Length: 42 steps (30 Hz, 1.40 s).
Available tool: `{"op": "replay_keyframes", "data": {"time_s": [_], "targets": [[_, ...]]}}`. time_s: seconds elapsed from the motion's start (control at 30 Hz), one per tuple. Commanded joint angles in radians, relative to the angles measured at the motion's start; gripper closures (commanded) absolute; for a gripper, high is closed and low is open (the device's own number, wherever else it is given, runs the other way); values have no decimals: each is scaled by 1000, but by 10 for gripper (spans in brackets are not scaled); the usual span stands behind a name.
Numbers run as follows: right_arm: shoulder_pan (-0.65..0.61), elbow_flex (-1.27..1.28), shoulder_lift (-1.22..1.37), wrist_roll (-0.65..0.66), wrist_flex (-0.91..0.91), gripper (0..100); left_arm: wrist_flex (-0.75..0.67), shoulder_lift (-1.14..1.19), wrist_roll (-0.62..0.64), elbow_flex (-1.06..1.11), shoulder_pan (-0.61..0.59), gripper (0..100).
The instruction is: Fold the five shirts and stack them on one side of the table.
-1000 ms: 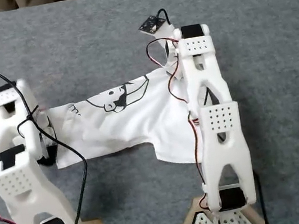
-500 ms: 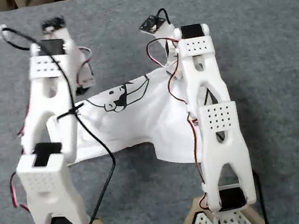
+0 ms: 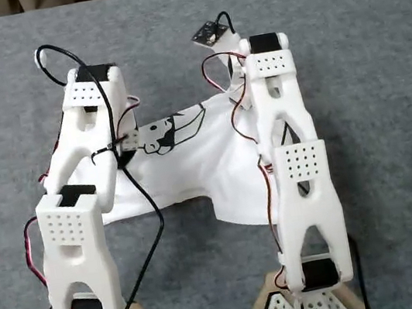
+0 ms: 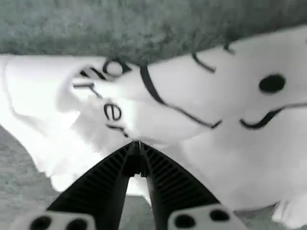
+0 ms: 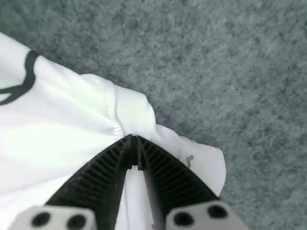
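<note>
Cloth at the left edge of the white shirt point(image 3: 192, 164) had been drawn inward over the print by the left pincer point(image 4: 136, 146), clamped on it. The right pincer point(image 5: 133, 140) stayed pinched on the far corner. The shirt lay mid-counter point(image 3: 363, 59), its first fold seemingly under way.

- We see the right gripper point(image 5: 134, 143) with its two black ribbed fingers point(image 5: 96, 184) pressed together, their tips meeting on cloth.
- The cloth pinched there is a white shirt point(image 5: 62, 124), puckered along a short seam point(image 5: 115, 125) just beside the tips.
- A rounded fold of the shirt bulges past the tips.
- A black line point(image 5: 26, 79) of print curves across the shirt, well apart from the tips.
- A small grey mark point(image 5: 189, 159) sits on the cloth near one finger.
- The grey, carpet-like table point(image 5: 225, 62) lies beyond the shirt's edge.
</note>
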Motion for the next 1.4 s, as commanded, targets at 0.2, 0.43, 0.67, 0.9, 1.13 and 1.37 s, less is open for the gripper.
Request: {"op": "replay_keyframes", "data": {"time_s": [0.2,0.43,0.67,0.9,1.13,1.37], "targets": [[31,-45,-4,0,0,993,34,-116,-92,157,-37,980],[31,-45,-2,0,-2,993,34,-248,-241,425,-41,980],[31,-45,-2,0,-2,993,34,-389,-315,539,-127,980],[31,-45,-2,0,-3,993,34,-475,-387,585,-236,980],[22,-45,-2,0,-3,993,29,-499,-242,345,-114,980],[22,-45,-2,0,-3,993,-68,-321,-115,259,-18,980]]}}
